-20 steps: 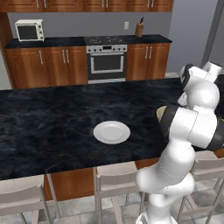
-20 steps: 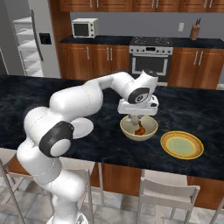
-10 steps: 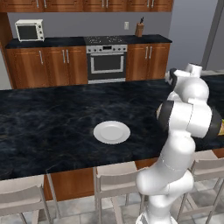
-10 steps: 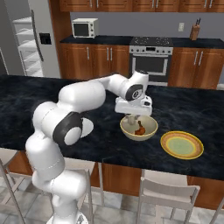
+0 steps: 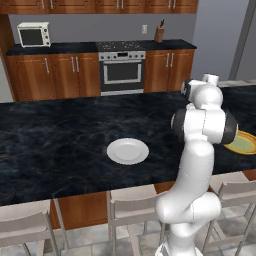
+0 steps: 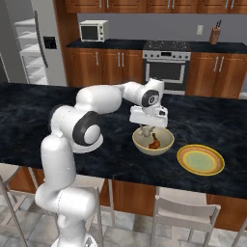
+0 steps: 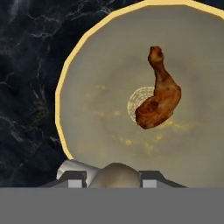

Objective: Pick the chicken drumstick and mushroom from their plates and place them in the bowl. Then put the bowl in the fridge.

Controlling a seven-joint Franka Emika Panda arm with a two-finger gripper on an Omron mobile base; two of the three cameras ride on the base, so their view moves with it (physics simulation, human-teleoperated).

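Note:
My gripper (image 6: 146, 129) hangs just above the near-left rim of the tan-yellow bowl (image 6: 138, 143) on the dark island counter, shut on a beige mushroom (image 6: 144, 131). From the hand view the mushroom (image 7: 114, 175) sits between the two finger tips (image 7: 74, 179), with the bowl (image 7: 65, 87) below. The chicken drumstick (image 7: 158, 98) lies in the bowl's middle, also visible as the drumstick (image 6: 154, 142). The yellow-green plate (image 6: 200, 159) lies right of the bowl. The white plate (image 5: 128, 151) is bare. The grey fridge (image 6: 34, 43) stands at the far left with white shelves showing.
Behind the island run wooden cabinets with a steel oven (image 6: 166, 67), a microwave (image 6: 93, 31) and a knife block (image 6: 215, 34). Grey stools (image 6: 181, 214) line the island's near edge. My own arm (image 5: 202, 125) blocks the bowl in the left base view.
The arm's elbow and upper links have swung round while the hand stayed over the bowl, drifting slightly toward its left rim. The mushroom remains in the grip.

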